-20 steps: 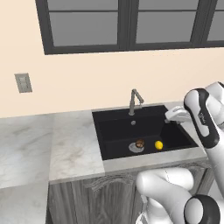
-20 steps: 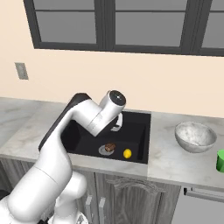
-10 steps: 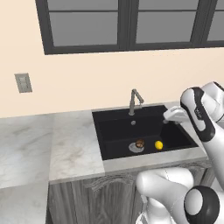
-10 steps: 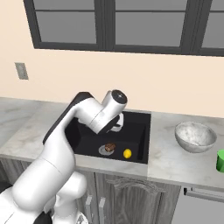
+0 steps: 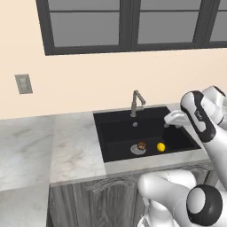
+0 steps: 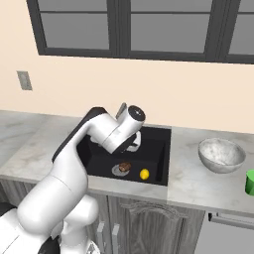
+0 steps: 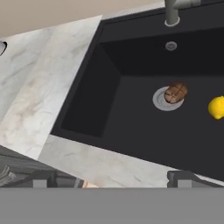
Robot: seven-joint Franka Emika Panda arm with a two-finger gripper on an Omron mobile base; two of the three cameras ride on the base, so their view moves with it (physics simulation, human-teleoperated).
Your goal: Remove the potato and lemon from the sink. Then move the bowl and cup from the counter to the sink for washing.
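Marbled grey counter [image 5: 75,150] under dark-framed windows [image 6: 119,27]. In the black sink [image 7: 113,113] — potato [image 7: 176,92] on the drain [image 7: 162,99], lemon [image 7: 217,107] beside. Gripper [image 7: 109,178] above, apparently wide apart, holding nothing. Bowl [image 6: 221,155] and cup [image 6: 250,182] on counter.

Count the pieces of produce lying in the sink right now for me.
2. The potato sits on the edge of the round drain mid-basin; the lemon lies apart beside it on the sink floor. The arm may hide part of the basin.
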